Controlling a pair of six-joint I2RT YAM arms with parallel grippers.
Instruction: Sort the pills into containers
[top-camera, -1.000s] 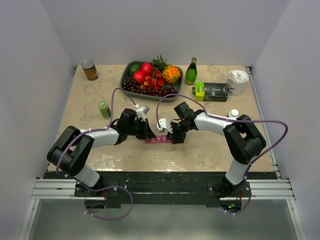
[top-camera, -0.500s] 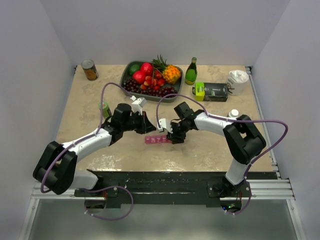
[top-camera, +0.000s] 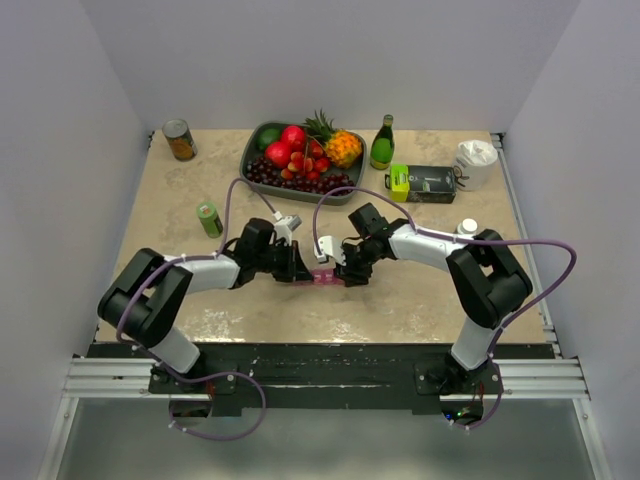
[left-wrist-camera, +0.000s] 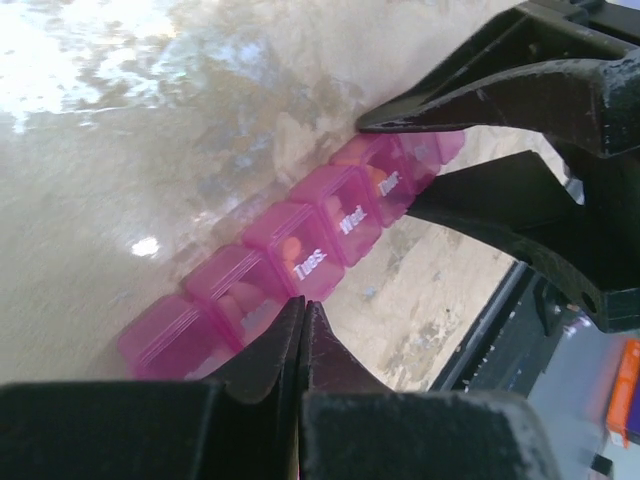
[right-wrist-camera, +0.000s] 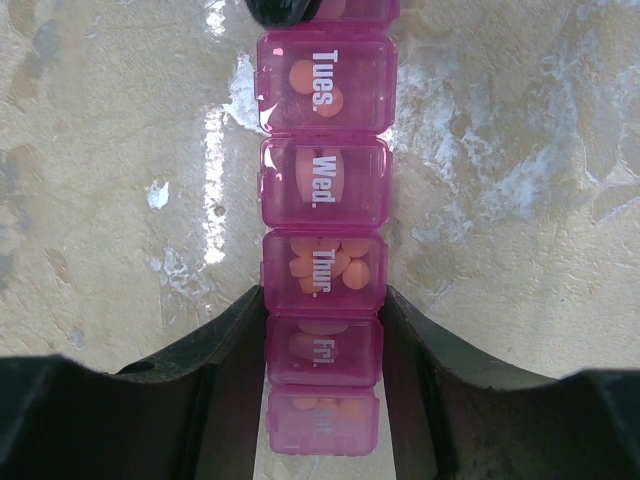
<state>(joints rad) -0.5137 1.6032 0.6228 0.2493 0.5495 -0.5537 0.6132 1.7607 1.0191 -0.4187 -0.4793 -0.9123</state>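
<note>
- Strip of translucent pink compartments, the pill organizer lies flat on the beige table, near its front edge and midway between the two arms.
- Lids marked Tues, Wed, Thur, Fri and Sat are down, with orange pills showing through them.
- Right gripper clamps the strip from both sides at the Fri compartment, one black finger against each long wall.
- Left gripper has its fingers pressed together with nothing between them. The joined tips sit at the opposite end of the strip, beside Tues; whether they touch the lid cannot be told.
- At the back of the table a fruit tray carries apples, grapes and a pineapple, with a green glass bottle just to its right.
- A can stands in the far left corner.
- A small green-capped bottle is left of the arms, well apart from the strip.
- A small white bottle stands beside the right arm.
</note>
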